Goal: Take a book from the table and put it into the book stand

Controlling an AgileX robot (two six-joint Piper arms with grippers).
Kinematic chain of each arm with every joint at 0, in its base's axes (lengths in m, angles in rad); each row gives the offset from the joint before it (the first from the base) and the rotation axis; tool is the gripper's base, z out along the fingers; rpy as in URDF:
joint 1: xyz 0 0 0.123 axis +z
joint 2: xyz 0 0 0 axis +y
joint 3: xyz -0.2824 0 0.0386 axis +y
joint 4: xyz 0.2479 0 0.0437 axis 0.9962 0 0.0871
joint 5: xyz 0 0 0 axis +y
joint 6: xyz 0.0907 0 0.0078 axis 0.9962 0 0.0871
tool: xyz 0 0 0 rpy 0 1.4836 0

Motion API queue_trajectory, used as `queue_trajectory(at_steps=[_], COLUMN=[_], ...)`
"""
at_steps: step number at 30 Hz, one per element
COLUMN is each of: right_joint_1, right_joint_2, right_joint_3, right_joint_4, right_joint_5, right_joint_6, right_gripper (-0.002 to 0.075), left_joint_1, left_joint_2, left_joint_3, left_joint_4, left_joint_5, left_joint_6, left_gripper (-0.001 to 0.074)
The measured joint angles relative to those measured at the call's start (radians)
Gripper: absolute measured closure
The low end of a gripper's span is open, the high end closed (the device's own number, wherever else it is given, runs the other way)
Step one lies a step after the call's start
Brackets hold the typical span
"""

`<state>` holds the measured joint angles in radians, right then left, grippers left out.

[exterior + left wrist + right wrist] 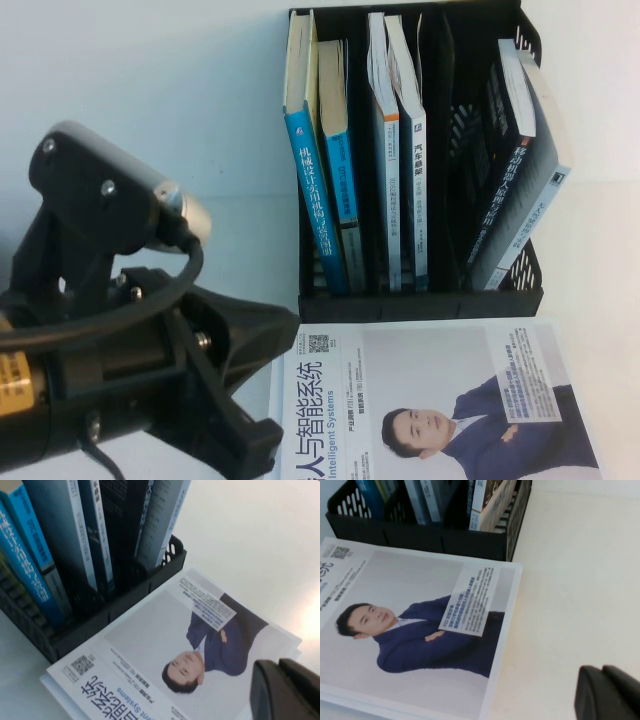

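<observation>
If rightly judged the task's own, stands already filed: dark-covered book (503, 140), in the right-hand slot of the book stand (420, 300), tilted rather than upright, spine toward the low front lip and long axis running up from the stand's base. Lies well beyond both arms, past the white-covered book (440, 400), which rests flat on the tabletop (150, 100) just in front of the lip. Left pincer (285, 692) hangs over the tabletop by the left side of that flat book. Right pincer (607, 695), absent from the high view, hangs over bare tabletop beside the flat book's right edge, so probably the nearer to the right slot. Both are closed; nothing seen held. Thin glossy paperback covers, smooth plain white tabletop, stiff black plastic rack with perforated sides and upright dividers. Blue-spined books (320, 190) stand in the left slot, close together, pale page edges showing at their tops.
</observation>
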<state>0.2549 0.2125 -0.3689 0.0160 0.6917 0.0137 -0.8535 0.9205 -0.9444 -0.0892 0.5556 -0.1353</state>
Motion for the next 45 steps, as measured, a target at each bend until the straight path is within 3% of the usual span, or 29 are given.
queue_trajectory(at_steps=[7, 11, 18, 23, 28, 35, 45], right_joint_1=[0.000, 0.000, 0.000, 0.000, 0.000, 0.000, 0.000], right_joint_2=[0.000, 0.000, 0.000, 0.000, -0.001, -0.002, -0.002], right_joint_3=[0.000, 0.000, 0.000, 0.002, 0.008, 0.008, 0.008], right_joint_4=[0.000, 0.000, 0.000, 0.000, 0.002, 0.002, 0.002], right_joint_5=[0.000, 0.002, 0.002, 0.002, 0.002, 0.000, 0.000], right_joint_6=[0.000, 0.000, 0.000, 0.000, 0.000, 0.000, 0.000], right_gripper=[0.0729, 0.0729, 0.0729, 0.0729, 0.0729, 0.0729, 0.0729], left_joint_1=[0.042, 0.196, 0.532, 0.660, 0.750, 0.878, 0.887], left_joint_2=[-0.020, -0.090, -0.318, -0.538, -0.756, -0.928, -0.930], left_joint_3=[0.013, 0.095, 0.449, 0.749, 0.957, 0.963, 0.961], left_joint_4=[-0.025, -0.126, -0.150, -0.153, -0.168, -0.114, -0.099], left_joint_5=[0.068, 0.009, -0.322, -0.435, -0.412, -0.239, -0.230], left_joint_6=[0.013, 0.024, 0.021, 0.004, -0.002, 0.090, 0.145], left_gripper=[0.0737, 0.0737, 0.0737, 0.0737, 0.0737, 0.0737, 0.0737])
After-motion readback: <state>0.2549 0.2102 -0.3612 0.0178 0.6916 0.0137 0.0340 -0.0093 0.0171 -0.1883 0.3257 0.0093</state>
